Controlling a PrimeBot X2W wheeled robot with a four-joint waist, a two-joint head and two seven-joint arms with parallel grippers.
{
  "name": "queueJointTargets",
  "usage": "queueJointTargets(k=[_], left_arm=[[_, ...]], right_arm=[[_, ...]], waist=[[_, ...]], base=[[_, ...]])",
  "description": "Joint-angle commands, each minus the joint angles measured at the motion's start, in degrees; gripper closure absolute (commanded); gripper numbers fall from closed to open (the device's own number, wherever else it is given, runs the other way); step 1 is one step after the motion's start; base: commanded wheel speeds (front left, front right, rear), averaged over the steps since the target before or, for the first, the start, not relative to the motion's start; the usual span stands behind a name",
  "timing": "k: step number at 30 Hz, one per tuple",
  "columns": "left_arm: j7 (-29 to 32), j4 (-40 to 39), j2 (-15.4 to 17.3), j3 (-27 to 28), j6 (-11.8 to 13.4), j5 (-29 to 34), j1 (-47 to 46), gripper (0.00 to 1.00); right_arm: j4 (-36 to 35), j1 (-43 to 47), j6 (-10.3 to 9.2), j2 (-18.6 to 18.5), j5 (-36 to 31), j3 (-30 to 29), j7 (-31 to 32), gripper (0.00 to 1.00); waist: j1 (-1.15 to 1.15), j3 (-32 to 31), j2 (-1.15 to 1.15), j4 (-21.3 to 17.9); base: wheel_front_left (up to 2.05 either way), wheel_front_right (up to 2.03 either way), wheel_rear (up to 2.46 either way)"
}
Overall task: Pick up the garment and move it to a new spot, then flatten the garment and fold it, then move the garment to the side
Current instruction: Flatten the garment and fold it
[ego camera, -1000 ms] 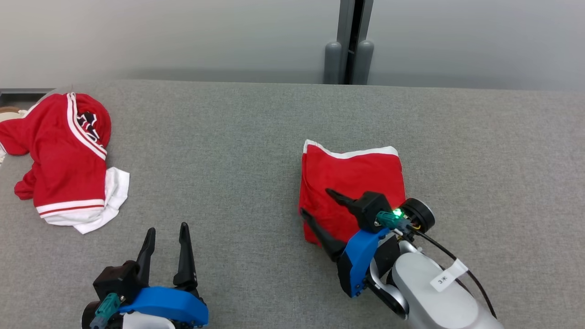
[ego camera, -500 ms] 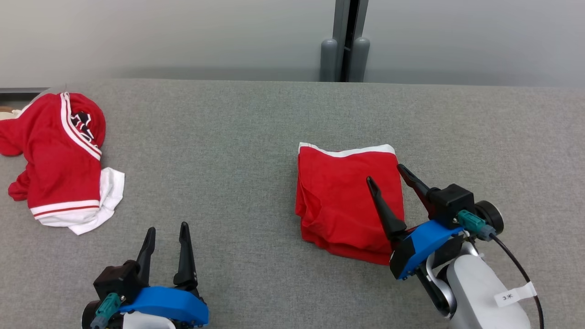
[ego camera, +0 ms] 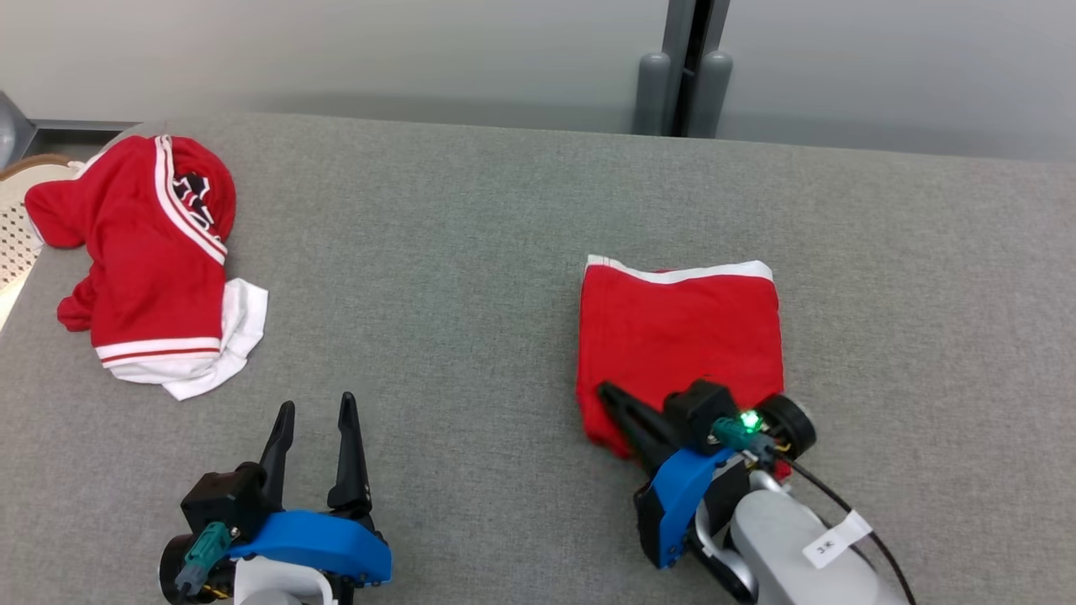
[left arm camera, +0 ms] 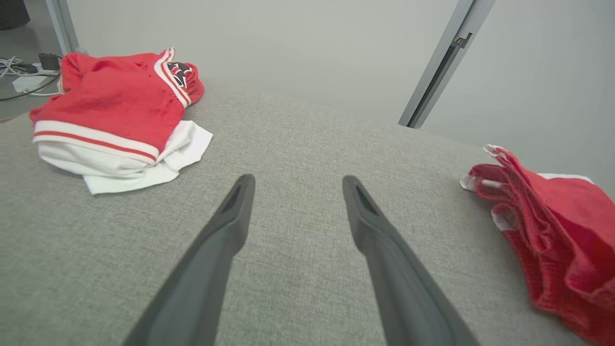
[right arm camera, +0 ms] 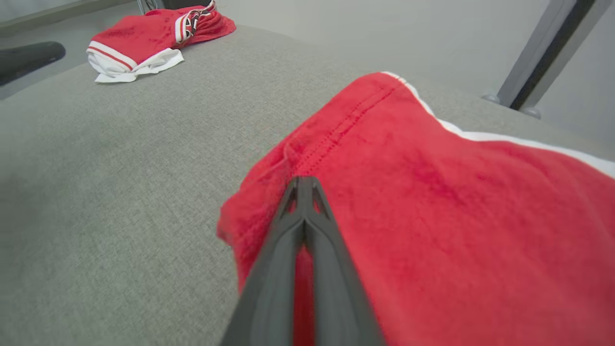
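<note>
- Head view: the folded red garment (ego camera: 681, 332) lies flat on the grey table (ego camera: 437, 277), with a white band along its far edge. At the garment's near-left corner the right gripper (ego camera: 607, 393) lies on the cloth with its fingers pressed tight together. Whether a layer is caught between them I cannot tell. Well to the garment's left the left gripper (ego camera: 317, 403) rests with fingers spread wide, holding nothing. A loose heap (ego camera: 155, 260) of red-and-white clothes lies far to the garment's left, well apart from it.
- Left wrist view: the open fingers (left arm camera: 230, 216) stand over bare table. The garment is off to their right, its stacked layers showing along the edge — several thicknesses, loosely aligned.
- Right wrist view: the closed fingertips (right arm camera: 278, 245) lie on top of the garment just inside its near-left corner, where the edge bulges a little.
- Judgement: folding looks done, so the step in hand is likely shifting the garment aside. To do it well, the grip should take every layer at that corner, not the top one alone — otherwise the fold may peel open. Drag low and slowly along the table and stop short of the heap. If the stack starts to skew, bring the left gripper to the garment's other near corner.
</note>
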Motion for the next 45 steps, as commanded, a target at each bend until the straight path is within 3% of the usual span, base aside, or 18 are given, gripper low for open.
queueJointTargets(k=[1,10,11,12,13,19,23,25,29,36,45], left_arm=[[-0.27,0.37,-0.29,0.08,-0.26,0.49,-0.45,0.0],[-0.26,0.91,-0.83,1.54,-0.75,1.11,-0.22,0.0],[-0.26,0.88,-0.89,1.69,-0.85,1.19,-0.19,0.0],[-0.26,0.85,-0.94,1.79,-0.88,1.19,-0.14,0.0],[-0.26,0.73,-0.98,1.92,-1.07,1.35,-0.11,0.0],[-0.26,0.53,-0.86,2.88,-1.67,2.46,0.0,0.0],[-0.26,0.92,-1.07,3.45,-1.96,3.58,0.55,0.0],[-0.26,0.9,-1.46,4.02,-2.72,3.78,1.35,0.0],[-0.26,0.67,-2.01,5.68,-3.32,4.36,3.05,0.0],[-0.25,-0.73,-3.17,8.6,-4.01,5.58,6.5,0.0],[-0.25,-3.37,-4.45,11.82,-4.98,7.92,10.13,0.0]], right_arm=[[1.27,-0.58,0.01,-0.02,1.82,2.12,-0.35,1.0],[4.5,-3.08,0.01,-0.03,5.68,9.4,-2.73,0.99],[4.22,-3.33,0.01,-0.04,5.67,9.41,-3.19,0.79],[3.79,-3.46,0.01,-0.03,5.74,9.15,-3.6,0.51],[3.08,-3.48,0.01,-0.03,5.76,8.5,-3.94,0.0],[-2.66,-1.18,0.01,-0.02,5.09,3.06,-4.51,0.0],[-9.92,4.4,0.01,-0.06,3.26,-6.11,-4.55,0.0],[-14.81,9.21,0.01,-0.06,1.88,-13.86,-4.55,0.0],[-19.02,15.91,0.01,0.0,0.34,-20.81,-4.53,0.0],[-21.49,21.71,0.01,0.01,-0.15,-25.82,-4.54,0.0],[-20.92,23.06,0.01,-0.01,-0.49,-26.0,-4.55,0.0]], waist=[[0.0,0.12,0.0,0.35],[0.0,0.0,0.0,-1.18],[0.0,-0.12,0.0,-1.59],[0.0,-0.24,0.0,-2.0],[0.0,-0.42,0.0,-2.43],[0.0,-1.39,0.0,-4.51],[0.0,-2.76,0.0,-5.95],[0.0,-4.06,0.0,-6.93],[0.0,-5.55,0.0,-7.98],[0.0,-6.57,0.0,-9.32],[0.0,-6.61,0.0,-9.76]], base=[[0.0,0.0,0.0],[0.0,0.0,0.0],[0.0,0.0,0.0],[0.0,0.0,0.0],[0.0,0.0,0.0],[0.0,0.0,0.0],[0.0,0.0,0.0],[0.0,0.0,0.0],[0.0,0.0,0.0],[0.0,0.0,0.0],[0.0,0.0,0.0]])
